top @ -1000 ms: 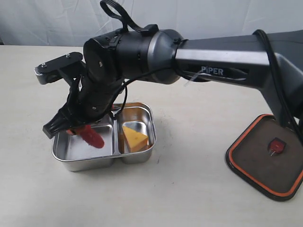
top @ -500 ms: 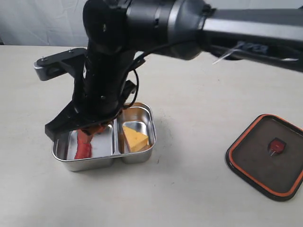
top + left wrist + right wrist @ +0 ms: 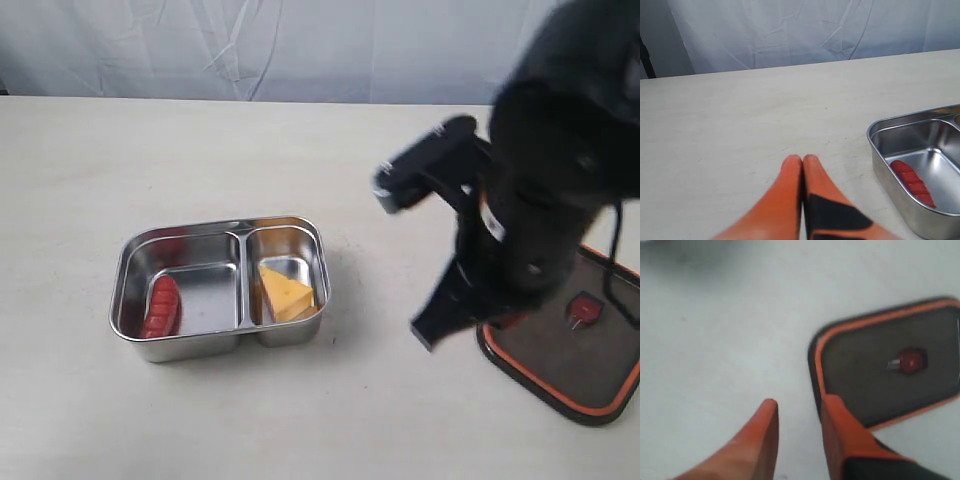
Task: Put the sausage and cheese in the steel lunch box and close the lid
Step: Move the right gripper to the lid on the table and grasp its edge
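steel lunch box [image 3: 215, 345]: sitting open on the pale table [image 3: 300, 140], left of centre in the exterior view; showing two compartments, the larger one on the left.
sausage [image 3: 161, 307]: lying flat in the larger compartment, hugging its outer left wall; red and glossy, with cross-grooves showing in the left wrist view.
cheese [image 3: 285, 292]: resting in the smaller right compartment; a yellow-orange wedge sitting toward the front wall.
lid [image 3: 560, 375]: lying on the table well apart from the box, at the right edge of the exterior view; orange rim facing up, red-orange valve [image 3: 582, 310] sitting in its middle.
right gripper [image 3: 801, 402]: hanging over the table at the lid's box-side edge; orange fingers standing apart with nothing between them; one finger overlapping the lid's rim in the wrist view, contact not readable.
right arm [image 3: 545, 190]: showing blurred in the exterior view, covering part of the lid.
left gripper [image 3: 802, 159]: pointing over bare table beside the box's sausage end; fingertips pressing together, holding nothing.
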{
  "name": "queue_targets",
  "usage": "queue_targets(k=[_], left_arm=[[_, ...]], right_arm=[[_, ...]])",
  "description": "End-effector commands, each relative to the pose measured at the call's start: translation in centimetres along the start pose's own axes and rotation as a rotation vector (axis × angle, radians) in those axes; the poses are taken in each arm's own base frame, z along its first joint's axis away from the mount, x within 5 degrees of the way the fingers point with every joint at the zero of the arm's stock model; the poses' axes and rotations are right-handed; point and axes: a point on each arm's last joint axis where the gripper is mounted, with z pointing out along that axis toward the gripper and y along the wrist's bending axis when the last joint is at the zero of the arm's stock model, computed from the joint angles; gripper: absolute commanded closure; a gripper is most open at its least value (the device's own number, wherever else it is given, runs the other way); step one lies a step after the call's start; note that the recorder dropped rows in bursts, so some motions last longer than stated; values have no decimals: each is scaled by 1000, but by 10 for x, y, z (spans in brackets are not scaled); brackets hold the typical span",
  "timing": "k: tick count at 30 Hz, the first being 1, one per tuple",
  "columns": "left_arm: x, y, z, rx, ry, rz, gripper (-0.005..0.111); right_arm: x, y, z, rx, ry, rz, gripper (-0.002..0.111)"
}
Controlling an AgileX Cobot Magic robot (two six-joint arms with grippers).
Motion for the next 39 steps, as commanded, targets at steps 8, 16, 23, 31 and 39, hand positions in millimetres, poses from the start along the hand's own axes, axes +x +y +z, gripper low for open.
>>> queue_targets(k=[8,16,23,31,39], left_arm=[[0,0,0,7,-14,4,107],[0,0,0,7,-14,4,107],[0,0,0,7,-14,4,107],[0,0,0,7,-14,4,107],[0,0,0,7,-14,4,107]], right_arm=[[80,-5,96,-33,74,15,78],[74,-12,105,67,-25,118,78],[70,-8,123,71,15,67,78],[67,-9,137,127,27,128,78],[64,-11,137,154,-7,136,78]])
